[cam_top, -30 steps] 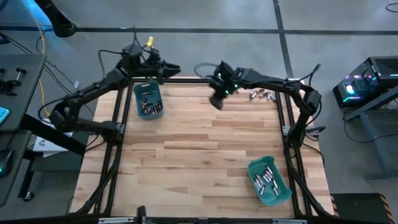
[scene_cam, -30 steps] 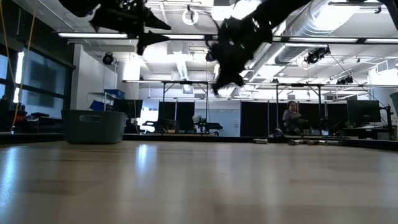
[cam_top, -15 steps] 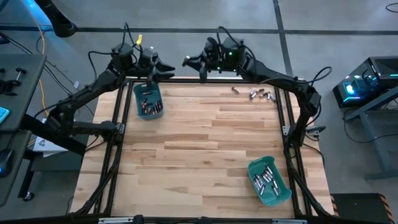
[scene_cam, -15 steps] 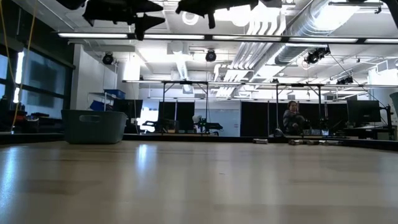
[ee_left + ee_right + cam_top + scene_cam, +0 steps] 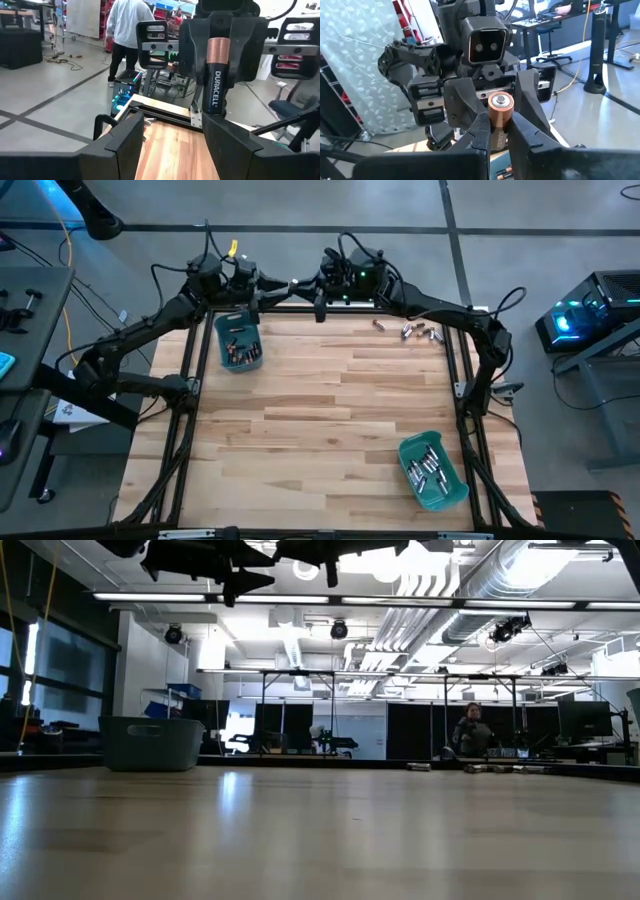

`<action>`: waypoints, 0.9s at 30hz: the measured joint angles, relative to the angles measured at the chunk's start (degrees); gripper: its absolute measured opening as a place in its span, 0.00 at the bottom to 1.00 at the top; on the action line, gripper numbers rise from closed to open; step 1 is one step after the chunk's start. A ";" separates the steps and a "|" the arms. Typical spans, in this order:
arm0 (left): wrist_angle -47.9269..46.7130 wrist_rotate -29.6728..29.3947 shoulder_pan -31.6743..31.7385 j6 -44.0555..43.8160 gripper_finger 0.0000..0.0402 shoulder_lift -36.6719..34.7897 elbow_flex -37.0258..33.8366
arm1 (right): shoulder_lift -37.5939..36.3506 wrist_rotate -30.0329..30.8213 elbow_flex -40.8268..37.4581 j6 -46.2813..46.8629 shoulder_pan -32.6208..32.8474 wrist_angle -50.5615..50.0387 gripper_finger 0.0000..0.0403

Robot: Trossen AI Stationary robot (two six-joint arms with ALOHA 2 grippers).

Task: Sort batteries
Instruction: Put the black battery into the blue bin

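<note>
We are noting a handover in mid-air above the far edge of the worktop (image 5: 320,400): the right gripper (image 5: 496,131) is pinching one cell (image 5: 499,118) between clenched jaws, and the left gripper (image 5: 170,137) is facing it with jaws spread wide, not touching the cell. Main risk, in our judgement: if the right jaws let go before the left ones are clamping, the cell is dropping and may roll off the far edge or land in neither bin. A second risk is a clash of the two grippers, since they are standing very close nose to nose. In the left wrist view the cell (image 5: 217,75) is showing its long axis upright, copper band up, dark body below. In the right wrist view we are looking at the copper end. Other cells are lying in the left bin (image 5: 238,340), the right bin (image 5: 432,470) and loose (image 5: 412,330) near the far edge.
</note>
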 joint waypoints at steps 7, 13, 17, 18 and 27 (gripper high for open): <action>0.73 0.61 -2.61 -0.51 0.46 0.73 0.00 | 0.41 0.47 -0.02 -0.02 0.05 -1.11 0.05; 0.60 0.10 -4.08 -0.50 0.40 0.74 0.00 | 0.31 0.80 -0.02 0.32 0.00 -3.08 0.05; 0.69 -0.54 -4.90 -0.52 0.35 0.90 0.02 | 0.31 0.69 -0.02 0.15 0.09 -3.29 0.05; 0.68 -0.67 -5.05 -0.52 0.33 0.86 0.02 | 0.31 0.44 -0.02 0.26 0.09 -3.33 0.05; 1.81 -0.91 -5.10 -2.39 0.10 0.86 0.03 | 0.17 0.20 0.00 0.59 0.16 -3.68 0.05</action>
